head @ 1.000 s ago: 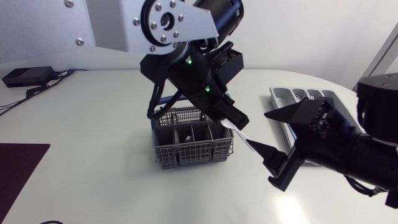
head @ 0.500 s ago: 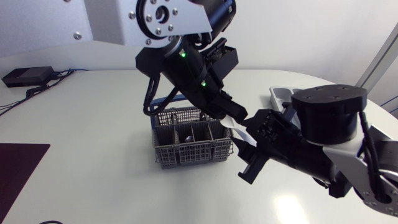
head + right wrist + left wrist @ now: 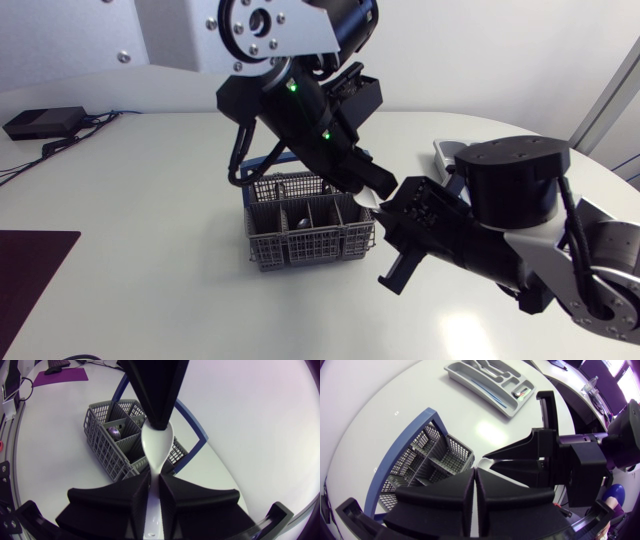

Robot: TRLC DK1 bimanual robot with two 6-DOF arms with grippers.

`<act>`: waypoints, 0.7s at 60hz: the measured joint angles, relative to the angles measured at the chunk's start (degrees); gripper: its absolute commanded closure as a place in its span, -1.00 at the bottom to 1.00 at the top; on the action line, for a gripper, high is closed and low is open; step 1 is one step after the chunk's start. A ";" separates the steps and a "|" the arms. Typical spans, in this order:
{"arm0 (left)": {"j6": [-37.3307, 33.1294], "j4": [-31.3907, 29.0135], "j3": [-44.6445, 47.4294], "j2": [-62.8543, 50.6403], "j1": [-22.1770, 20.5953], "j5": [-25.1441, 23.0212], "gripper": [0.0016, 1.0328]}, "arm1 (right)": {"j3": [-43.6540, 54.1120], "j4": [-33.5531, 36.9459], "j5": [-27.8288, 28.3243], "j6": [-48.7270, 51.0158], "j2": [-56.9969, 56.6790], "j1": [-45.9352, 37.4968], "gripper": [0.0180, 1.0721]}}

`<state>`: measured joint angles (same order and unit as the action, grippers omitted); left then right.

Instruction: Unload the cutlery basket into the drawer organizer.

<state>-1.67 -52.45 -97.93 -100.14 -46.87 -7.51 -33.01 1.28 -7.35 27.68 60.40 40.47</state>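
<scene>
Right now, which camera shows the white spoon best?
The right wrist view: the white spoon is in full sight, one end held by the left gripper, the other reaching the right gripper. The head view shows only a white sliver between the grippers; in the left wrist view its own fingers hide it.

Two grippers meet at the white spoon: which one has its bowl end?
The left gripper pinches the white spoon by the tip of its bowl; the right gripper has the narrow handle between its fingers instead.

The spoon (image 3: 158,447) looks smooth, glossy white plastic, the basket (image 3: 310,238) matt grey plastic mesh, the table (image 3: 140,190) smooth and faintly shiny.
</scene>
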 measured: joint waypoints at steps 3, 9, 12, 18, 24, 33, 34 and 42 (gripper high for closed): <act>0.00 -0.02 0.00 0.00 -0.02 0.00 0.94 | -0.07 0.20 0.00 0.00 0.00 0.00 0.84; 0.00 -0.04 0.00 0.00 -0.02 -0.02 0.92 | -0.31 0.22 -0.02 0.00 0.00 0.00 0.86; 0.00 -0.04 0.00 0.00 -0.02 -0.04 0.86 | -0.31 0.22 -0.02 0.00 0.00 0.00 0.86; 0.00 -0.24 0.00 0.00 -0.02 -0.20 0.74 | -0.31 0.20 -0.02 0.00 0.00 0.00 0.86; 0.02 -0.22 0.00 0.00 -0.02 -0.20 0.55 | -0.31 0.24 0.00 0.20 0.00 0.02 0.86; 0.17 -0.22 -0.70 0.00 0.33 -0.24 0.32 | -0.31 1.14 0.02 0.87 0.00 0.44 0.86; 0.17 -0.20 -0.83 0.00 0.39 -0.24 0.28 | -0.31 1.33 0.02 0.90 0.00 0.44 0.86; 0.20 -0.17 -1.79 0.00 1.22 -0.20 0.01 | -0.31 1.99 0.02 1.05 -0.07 0.48 0.86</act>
<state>-1.48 -52.62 -99.72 -100.14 -45.65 -7.70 -33.32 3.27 -7.33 28.73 60.34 40.95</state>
